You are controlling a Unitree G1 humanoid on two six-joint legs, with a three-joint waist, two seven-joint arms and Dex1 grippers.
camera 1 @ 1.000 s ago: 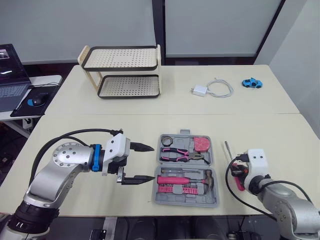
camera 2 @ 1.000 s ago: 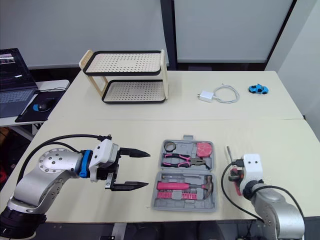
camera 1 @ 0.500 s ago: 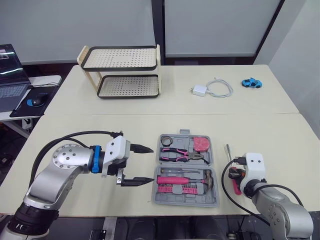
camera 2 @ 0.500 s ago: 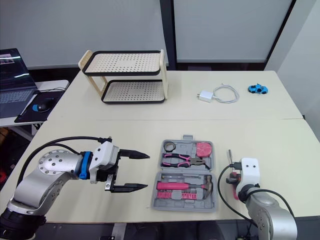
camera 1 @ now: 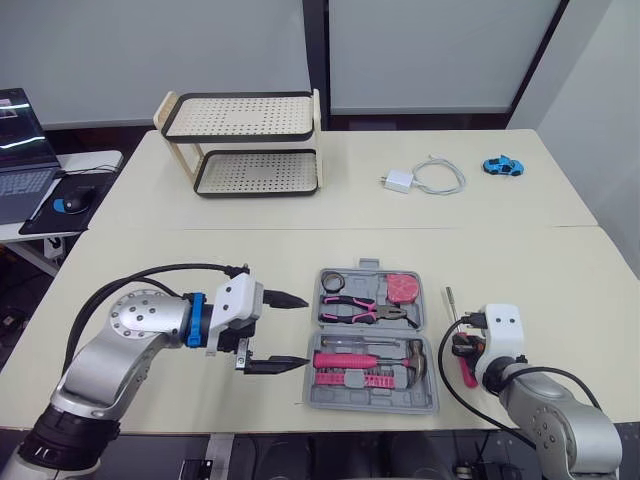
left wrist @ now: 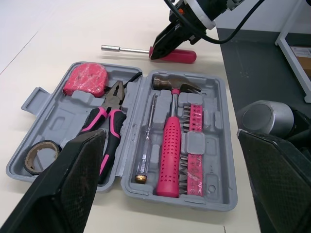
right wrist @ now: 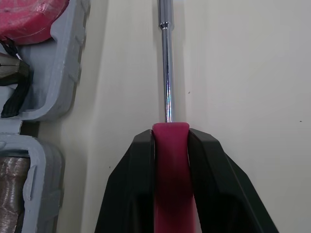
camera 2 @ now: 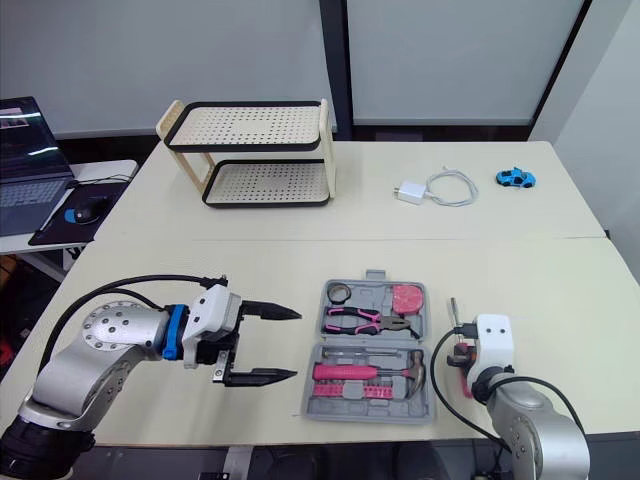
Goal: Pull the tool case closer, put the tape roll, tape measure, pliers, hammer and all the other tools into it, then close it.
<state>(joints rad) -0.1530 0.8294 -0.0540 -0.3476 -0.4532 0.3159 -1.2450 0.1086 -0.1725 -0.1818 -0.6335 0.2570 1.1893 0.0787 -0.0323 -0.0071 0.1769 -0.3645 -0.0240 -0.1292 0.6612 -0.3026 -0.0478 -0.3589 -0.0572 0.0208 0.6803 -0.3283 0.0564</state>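
The left gripper is seen wide open and empty just left of the open tool case, while beside its right edge the screwdriver, judged light, stiff and slippery-shafted, is clamped at its pink handle, the surest hold, by the right gripper.

no lettering, label, brand name or number can be read on the open tool case or anywhere on the desk; the lit laptop screen at the far left shows marks too small to make out.
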